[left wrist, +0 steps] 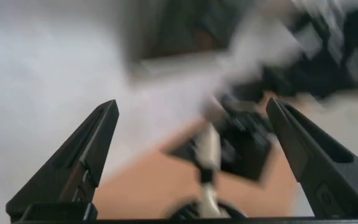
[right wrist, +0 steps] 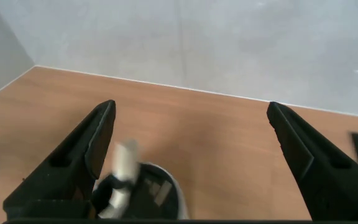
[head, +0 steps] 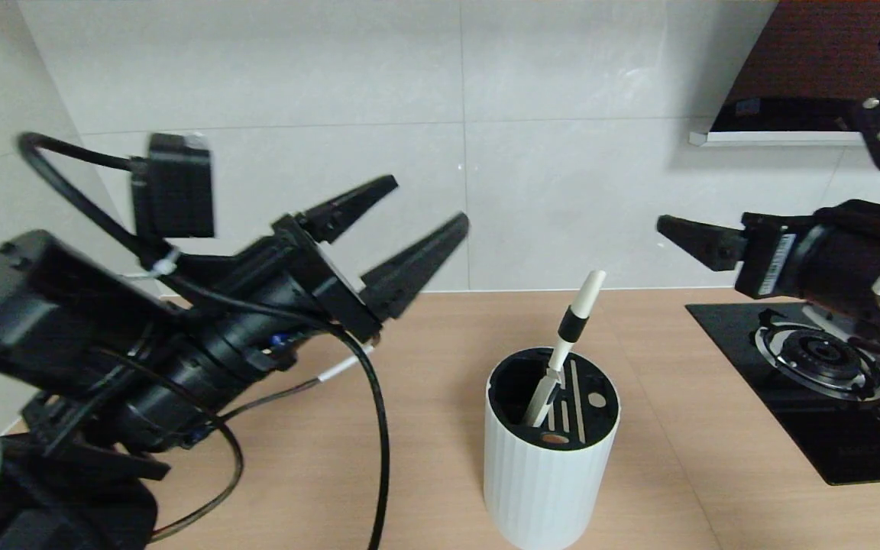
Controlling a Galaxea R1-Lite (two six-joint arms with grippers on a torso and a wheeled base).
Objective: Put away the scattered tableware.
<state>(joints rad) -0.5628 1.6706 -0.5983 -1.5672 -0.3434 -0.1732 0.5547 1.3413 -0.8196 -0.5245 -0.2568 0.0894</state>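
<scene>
On the wooden counter (head: 440,428) a white-handled knife (head: 579,313) pokes out of a white ribbed round holder (head: 551,481), likely light, stiff and sharp, best held by its smooth handle, while the left gripper (head: 426,202) and right gripper (right wrist: 189,107) hang wide open, empty

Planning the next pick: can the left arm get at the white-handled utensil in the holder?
Probably yes: the left tool is open, and nothing stands between it and the utensil sticking out of the holder.
</scene>
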